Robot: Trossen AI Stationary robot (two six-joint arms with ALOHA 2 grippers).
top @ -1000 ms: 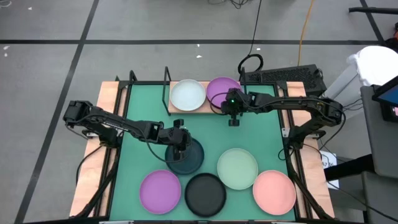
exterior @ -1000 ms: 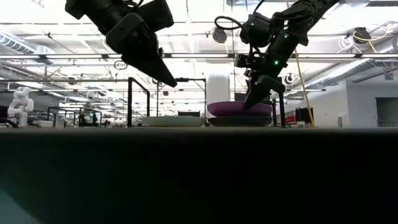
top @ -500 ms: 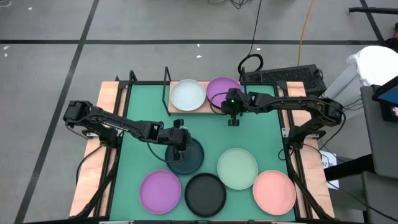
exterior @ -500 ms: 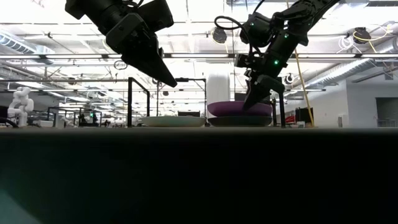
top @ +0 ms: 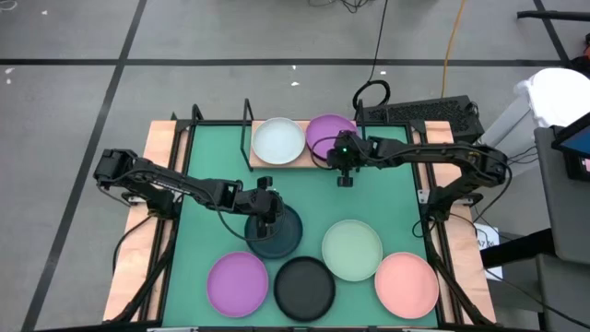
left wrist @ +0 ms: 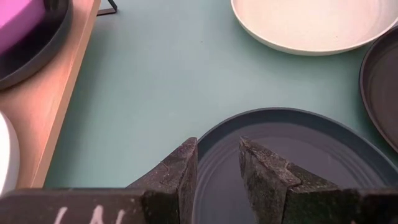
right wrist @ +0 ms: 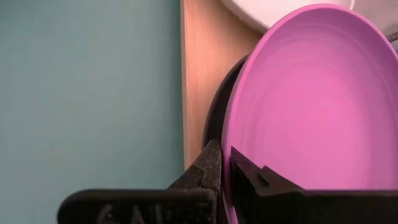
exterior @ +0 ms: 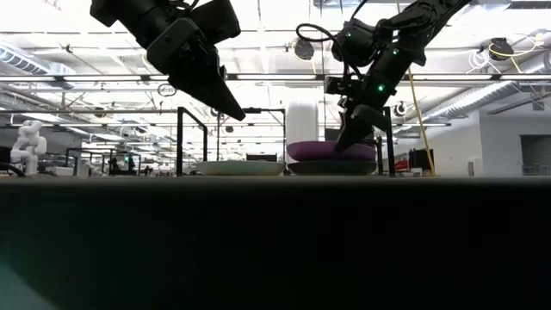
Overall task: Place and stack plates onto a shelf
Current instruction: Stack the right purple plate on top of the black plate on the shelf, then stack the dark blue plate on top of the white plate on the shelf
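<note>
no legible text, only cut-off white marks on both wrist housings

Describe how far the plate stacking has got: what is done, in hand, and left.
Done: white plate and a dark plate on the shelf. In hand: right claw grips the purple plate above the dark one; left claw hovers empty above the teal plate. Left: five table plates.

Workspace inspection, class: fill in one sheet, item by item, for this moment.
Surface: green table mat, wooden side strips.
Job's things: shelf holds white plate and purple plate on a dark plate; teal plate, second purple plate, black plate, mint plate, pink plate on the mat.
Clutter: nothing seen.
Grippers: left gripper open over the teal plate's rim; right gripper shut on purple plate's edge.
Cables: black loop, orange cable.
Surroundings: grey floor, keyboard.
</note>
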